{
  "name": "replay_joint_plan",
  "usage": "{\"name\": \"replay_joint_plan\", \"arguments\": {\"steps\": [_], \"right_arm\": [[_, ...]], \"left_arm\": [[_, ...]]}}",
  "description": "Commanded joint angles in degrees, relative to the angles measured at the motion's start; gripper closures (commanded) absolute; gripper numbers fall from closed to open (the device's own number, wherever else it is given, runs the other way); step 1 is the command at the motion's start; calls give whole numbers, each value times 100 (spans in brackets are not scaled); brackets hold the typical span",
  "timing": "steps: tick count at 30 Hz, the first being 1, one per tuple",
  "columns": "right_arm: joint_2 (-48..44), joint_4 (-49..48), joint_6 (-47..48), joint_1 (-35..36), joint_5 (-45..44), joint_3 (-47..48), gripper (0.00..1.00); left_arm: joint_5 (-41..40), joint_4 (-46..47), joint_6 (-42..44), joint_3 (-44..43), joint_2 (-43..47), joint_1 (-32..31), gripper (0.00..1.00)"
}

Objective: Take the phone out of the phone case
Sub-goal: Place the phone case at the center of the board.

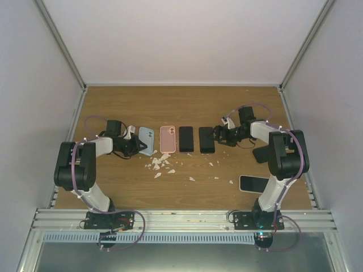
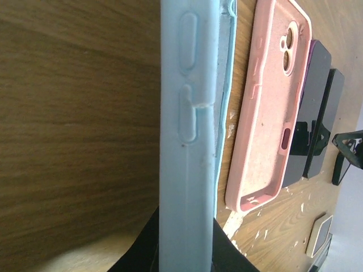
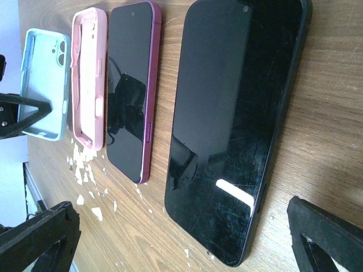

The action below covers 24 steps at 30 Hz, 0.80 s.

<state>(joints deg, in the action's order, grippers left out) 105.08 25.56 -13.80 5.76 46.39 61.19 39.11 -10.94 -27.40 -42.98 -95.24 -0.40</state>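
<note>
Four items lie in a row on the wooden table. A light blue case (image 1: 146, 140) is at the left, seen edge-on in the left wrist view (image 2: 187, 141). My left gripper (image 1: 134, 145) is shut on its edge, the black fingers (image 2: 136, 252) pressing both sides. It looks empty in the right wrist view (image 3: 42, 85). Beside it lie an empty pink case (image 1: 167, 139), a phone with a purple rim (image 1: 186, 139) and a black phone (image 1: 206, 140). My right gripper (image 1: 218, 136) is open, with its fingers on either side of the black phone's near end (image 3: 227, 141), not touching it.
White flakes (image 1: 160, 163) are scattered on the table in front of the cases. A white-backed phone (image 1: 253, 183) lies near the right arm's base. A dark flat object (image 1: 262, 153) sits under the right arm. Grey walls enclose the table.
</note>
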Motion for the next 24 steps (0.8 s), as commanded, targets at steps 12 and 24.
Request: {"name": "replay_joint_plan", "arguments": {"steps": [12,24], "right_arm": [[-40,-43,49,-57,37,86,1],[-82,-34,47,-59,32,95,1]], "left_arm": [[-1308,-363,2,-308,-133,-232,68],[-1603,-359,6,-26,356,-258,38]]}}
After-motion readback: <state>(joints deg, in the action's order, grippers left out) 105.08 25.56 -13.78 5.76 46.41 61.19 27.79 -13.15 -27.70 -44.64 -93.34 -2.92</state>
